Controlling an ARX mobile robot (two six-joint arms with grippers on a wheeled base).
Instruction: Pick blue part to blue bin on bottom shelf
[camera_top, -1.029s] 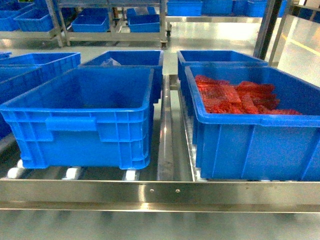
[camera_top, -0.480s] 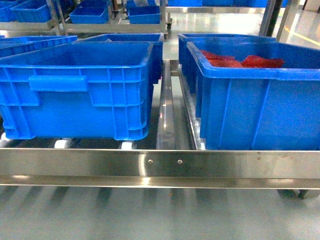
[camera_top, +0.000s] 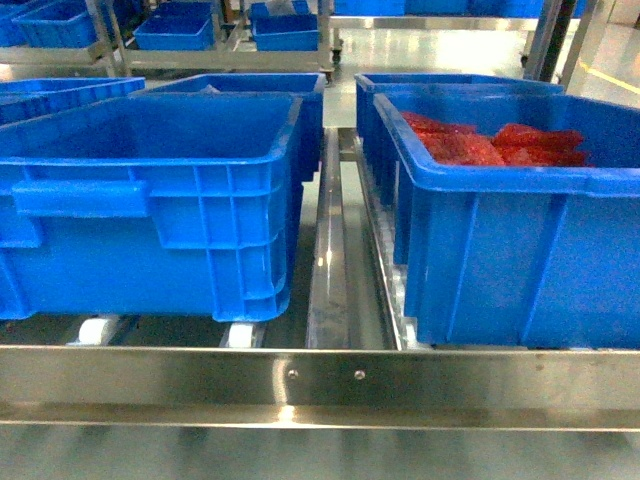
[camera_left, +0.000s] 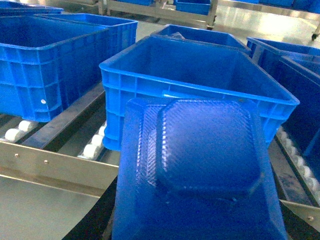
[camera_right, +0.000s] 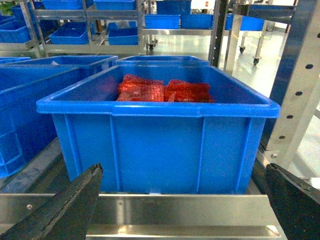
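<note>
Blue part (camera_left: 200, 165): It fills the bottom of my left wrist view, right in front of that camera. It sits just short of the empty blue bin (camera_left: 200, 75) and a bit above the rail.

How it looks: It is a flat blue piece with a raised eight-sided pad in the middle. It has fine woven lines and a soft shine.

How it may handle: I think it is light and a bit slippery, like a thin plastic tray or bag. It may bend if I squeeze hard.

Where to hold: I would hold it by the flat edge, not by the raised middle.

Left end effector: The part hides much of its fingers. It is partly closed. It does look like I am carrying the part.

Right end effector (camera_right: 185, 200): It is wide open and holds nothing. Its two dark fingers (camera_right: 65, 205) stand far apart at the bottom corners of the view.

Other bin (camera_right: 160, 125): It is on my right side and has red bags (camera_right: 165, 91) inside. That is not the one I want.

Bottom shelf (camera_top: 320, 375): It has a shiny steel front rail, and white rollers (camera_left: 92, 150) under the bins. Bins may roll if I bump them.

Room: It is a big work hall with a pale shiny floor. More racks with blue bins stand far behind.
</note>
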